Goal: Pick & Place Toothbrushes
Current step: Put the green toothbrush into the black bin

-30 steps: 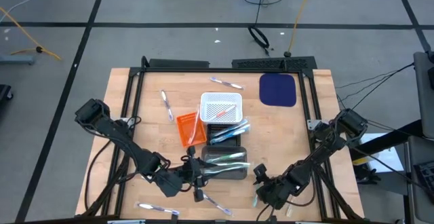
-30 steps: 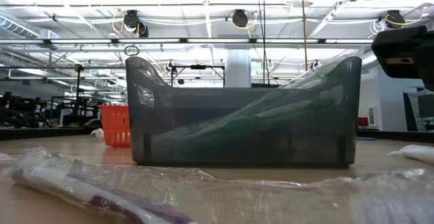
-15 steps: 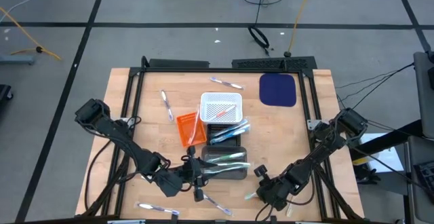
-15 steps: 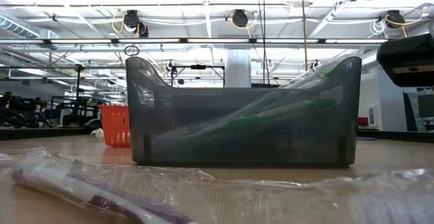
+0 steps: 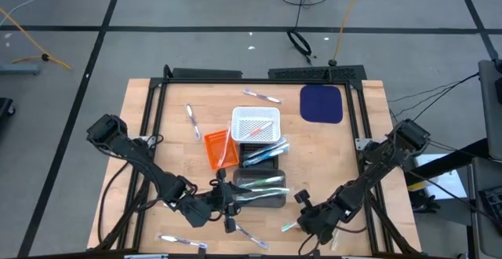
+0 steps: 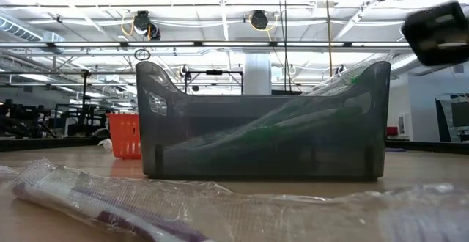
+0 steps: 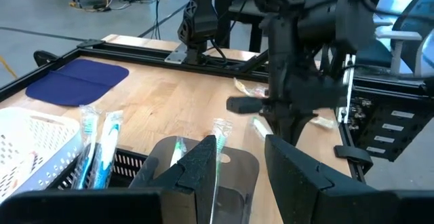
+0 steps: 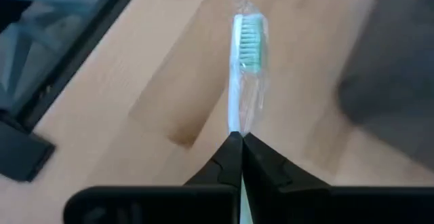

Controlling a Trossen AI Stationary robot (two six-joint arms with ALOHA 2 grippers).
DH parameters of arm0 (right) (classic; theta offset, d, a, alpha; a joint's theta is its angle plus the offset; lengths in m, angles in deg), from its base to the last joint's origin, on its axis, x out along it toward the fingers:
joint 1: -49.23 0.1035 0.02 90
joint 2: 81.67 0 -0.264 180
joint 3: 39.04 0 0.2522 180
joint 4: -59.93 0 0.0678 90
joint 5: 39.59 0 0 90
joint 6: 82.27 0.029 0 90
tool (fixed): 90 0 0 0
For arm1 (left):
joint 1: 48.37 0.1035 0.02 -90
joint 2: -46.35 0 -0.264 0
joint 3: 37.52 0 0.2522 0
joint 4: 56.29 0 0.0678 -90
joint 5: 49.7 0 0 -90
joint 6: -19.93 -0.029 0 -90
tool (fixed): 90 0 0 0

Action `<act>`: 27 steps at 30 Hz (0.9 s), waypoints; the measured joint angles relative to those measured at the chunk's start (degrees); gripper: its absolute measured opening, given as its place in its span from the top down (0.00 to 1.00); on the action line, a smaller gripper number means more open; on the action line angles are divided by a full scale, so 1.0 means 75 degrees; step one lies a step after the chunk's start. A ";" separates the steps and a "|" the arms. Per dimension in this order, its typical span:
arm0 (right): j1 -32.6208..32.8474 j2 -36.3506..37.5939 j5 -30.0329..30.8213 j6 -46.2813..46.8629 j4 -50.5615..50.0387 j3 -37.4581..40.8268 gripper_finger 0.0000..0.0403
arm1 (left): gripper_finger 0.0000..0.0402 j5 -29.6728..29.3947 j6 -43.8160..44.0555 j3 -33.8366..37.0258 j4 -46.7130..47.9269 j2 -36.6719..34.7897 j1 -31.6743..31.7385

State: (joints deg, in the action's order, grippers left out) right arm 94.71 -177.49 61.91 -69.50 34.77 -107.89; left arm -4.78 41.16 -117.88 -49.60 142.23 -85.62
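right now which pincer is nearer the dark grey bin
Left. The left pincer sits at the dark grey bin, its left end. The right pincer is off the bin's right corner, shut on a green toothbrush.

4 baskets: 1 white, 1 orange, 1 black, 1 smoky grey. 1 blue cloth. 5 loose toothbrushes on the table.

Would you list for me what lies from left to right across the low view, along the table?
Wrapped purple toothbrush in front at the left → orange basket → grey see-through bin holding green toothbrushes → right gripper, up at the right edge.
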 joint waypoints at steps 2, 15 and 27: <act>0.0003 0.0189 0.0067 -0.0024 0.0070 0.0000 1.00 | 0.68 0.0000 0.0007 0.0000 0.0000 0.0000 0.0000; 0.0213 0.1201 0.1813 -0.1239 0.2367 -0.0003 1.00 | 0.68 0.0003 -0.0061 0.0000 -0.0106 0.0000 0.0003; -0.0219 0.1234 0.2706 -0.2936 0.5194 -0.0006 1.00 | 0.68 0.0465 -0.1344 0.0000 -0.1384 0.0322 0.0193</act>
State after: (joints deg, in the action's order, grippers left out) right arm 93.06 -168.23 82.20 -91.51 73.72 -107.93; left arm -1.29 31.08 -117.88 -59.98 144.65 -84.17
